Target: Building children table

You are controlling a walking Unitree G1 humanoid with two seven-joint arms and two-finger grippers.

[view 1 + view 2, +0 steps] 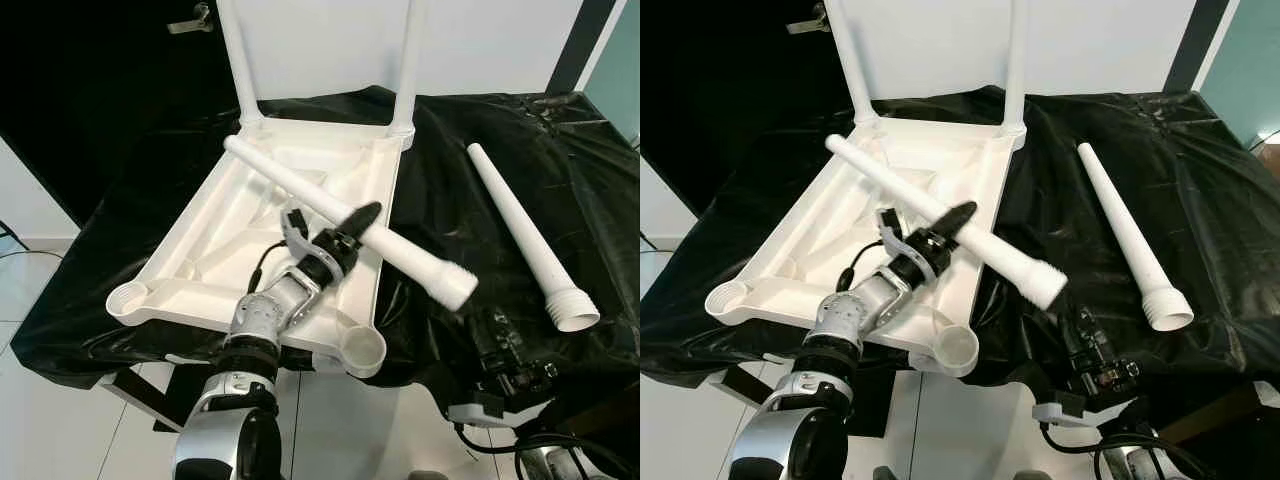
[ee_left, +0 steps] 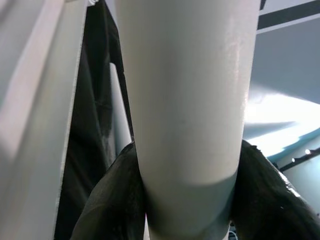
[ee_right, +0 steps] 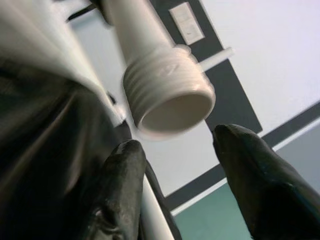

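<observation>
Left gripper [image 1: 350, 232] clenched around a white table leg [image 1: 340, 215], frame centre.
Upturned tabletop [image 1: 215, 235] lies centre-left on black cloth [image 1: 560, 200]; second leg [image 1: 520, 235] at right. Right gripper [image 3: 177, 165] spread open, lower right.

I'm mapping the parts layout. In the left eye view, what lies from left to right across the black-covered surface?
Upturned white tabletop → table leg held by the left gripper → loose table leg lying on the black cover.
</observation>
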